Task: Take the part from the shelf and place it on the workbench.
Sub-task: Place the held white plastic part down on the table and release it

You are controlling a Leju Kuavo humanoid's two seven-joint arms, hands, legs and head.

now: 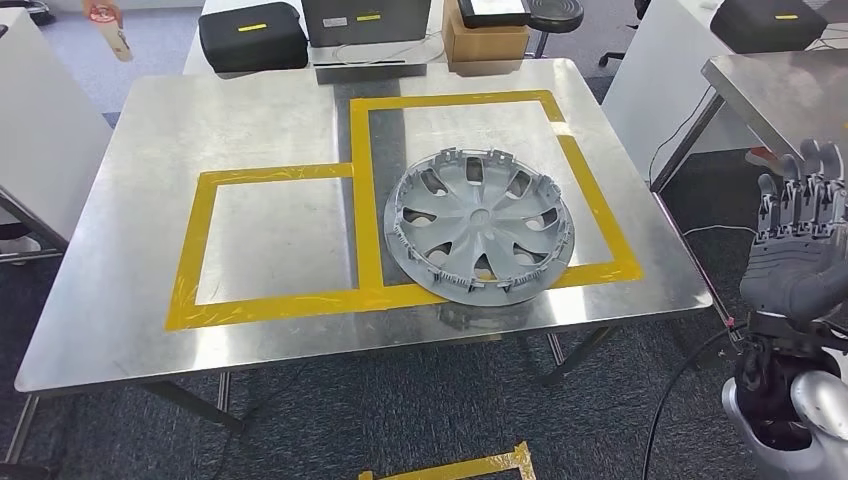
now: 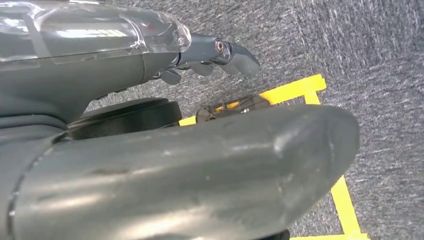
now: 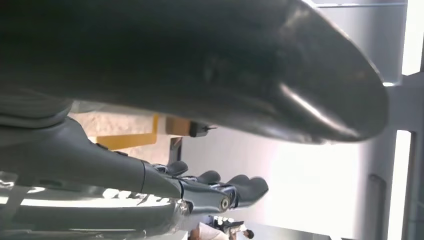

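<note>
Grey wheel cover (image 1: 479,224) lies flat on steel workbench (image 1: 120,300).

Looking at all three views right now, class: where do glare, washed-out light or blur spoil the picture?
Head view: sharp, with soft glare on the steel workbench around the hubcap. Right wrist view: background blown out white, the right hand dark against it. Left wrist view: thumb blurred, highlights on the hand.

Grey part (image 1: 479,225) on taped workbench (image 1: 150,200)

Beyond the table sit a black case (image 1: 252,35) and a cardboard box (image 1: 485,42).
</note>
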